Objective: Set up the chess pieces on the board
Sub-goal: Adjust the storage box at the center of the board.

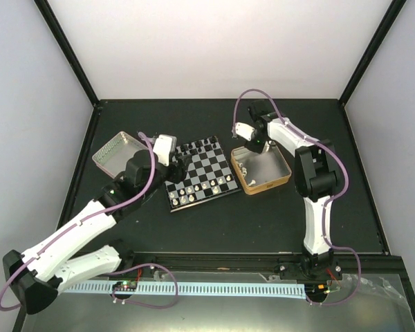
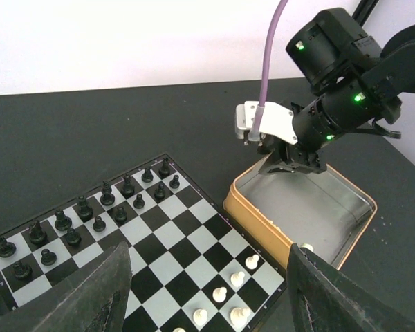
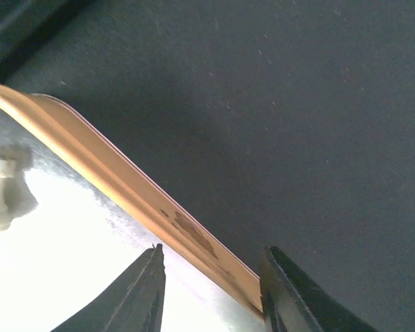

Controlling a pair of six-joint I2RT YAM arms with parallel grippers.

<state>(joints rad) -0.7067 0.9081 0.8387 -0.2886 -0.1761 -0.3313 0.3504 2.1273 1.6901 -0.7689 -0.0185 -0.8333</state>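
The board (image 1: 202, 173) lies mid-table, black chess pieces (image 2: 107, 194) along its far rows and white ones (image 2: 236, 279) along the near edge. My left gripper (image 2: 207, 252) hovers open over the board (image 2: 159, 242), nothing between its fingers. My right gripper (image 1: 252, 149) reaches down at the far edge of the gold-rimmed tin (image 1: 266, 185). In the right wrist view its jaws (image 3: 211, 250) straddle the tin's wall (image 3: 124, 187), one finger inside and one outside, with gaps showing. A white piece (image 3: 3, 190) lies on the tin's floor to the left, apart from the fingers.
A pale silver tin (image 1: 117, 153) sits left of the board, beside my left arm. The gold tin (image 2: 263, 221) stands against the board's right side, another white piece (image 2: 307, 247) in its near corner. Pale walls frame the black table.
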